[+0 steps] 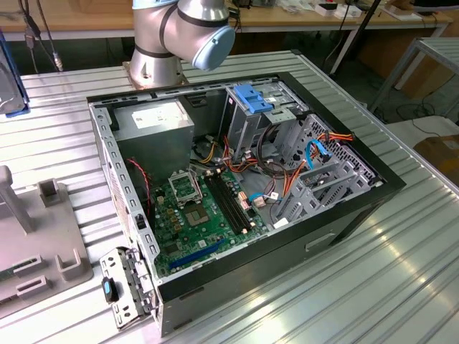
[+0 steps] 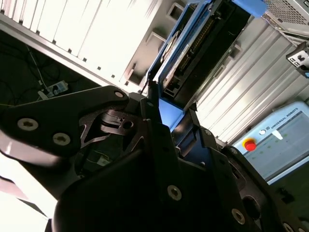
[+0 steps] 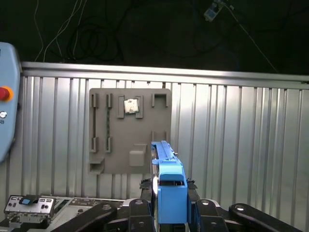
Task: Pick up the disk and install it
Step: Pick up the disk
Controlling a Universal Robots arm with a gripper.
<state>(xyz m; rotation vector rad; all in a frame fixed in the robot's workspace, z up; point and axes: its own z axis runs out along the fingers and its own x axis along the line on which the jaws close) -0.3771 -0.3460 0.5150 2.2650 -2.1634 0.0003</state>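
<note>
In both wrist views my gripper [image 3: 170, 189] [image 2: 172, 115] is shut on the disk. The first wrist view has the disk [image 3: 169, 183] edge-on and upright: its blue plastic carrier sticks up between the black fingers [image 3: 145, 186], above the ribbed metal table. The second wrist view looks along the disk [image 2: 193, 46], showing its dark connector edge and blue frame reaching away from the gripper body. In the exterior view an open computer case [image 1: 237, 179] lies on the table with the green motherboard showing.
A metal cage with a blue plastic top [image 1: 251, 100] stands at the back of the case, beside a grey metal box [image 1: 154, 122]. A grey fixture plate [image 3: 130, 130] [image 1: 36, 236] lies on the table. A pendant with a red button [image 3: 5, 94] [image 2: 277, 140] rests nearby.
</note>
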